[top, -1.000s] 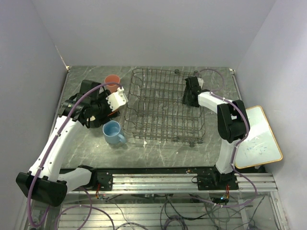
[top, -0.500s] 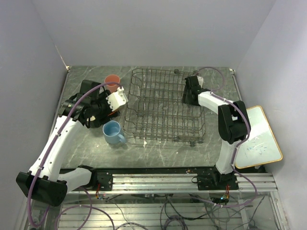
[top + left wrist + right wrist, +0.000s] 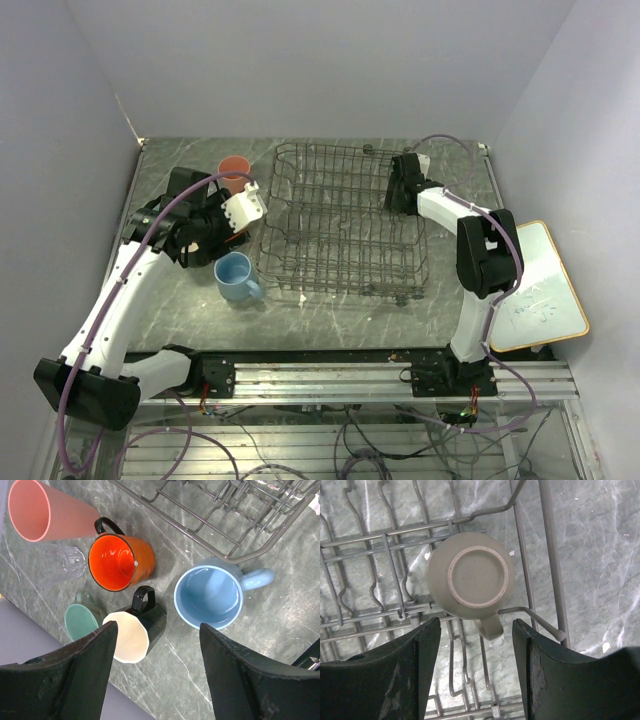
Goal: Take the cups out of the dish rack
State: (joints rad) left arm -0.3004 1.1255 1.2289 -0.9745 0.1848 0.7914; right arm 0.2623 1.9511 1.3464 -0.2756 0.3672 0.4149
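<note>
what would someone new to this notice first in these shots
The bright orange mug with a black handle stands out first, upright on the grey marbled table left of the grey wire dish rack, with a tall pink tumbler and a large light-blue mug close by. Next, a small beige cup sits upside down near the rack's far right corner, under the open right hand.

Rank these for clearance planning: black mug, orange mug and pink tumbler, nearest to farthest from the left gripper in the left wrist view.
1. black mug, lower middle, right at the fingertips of the left gripper.
2. orange mug, just beyond the black mug.
3. pink tumbler, top left corner, farthest.
</note>
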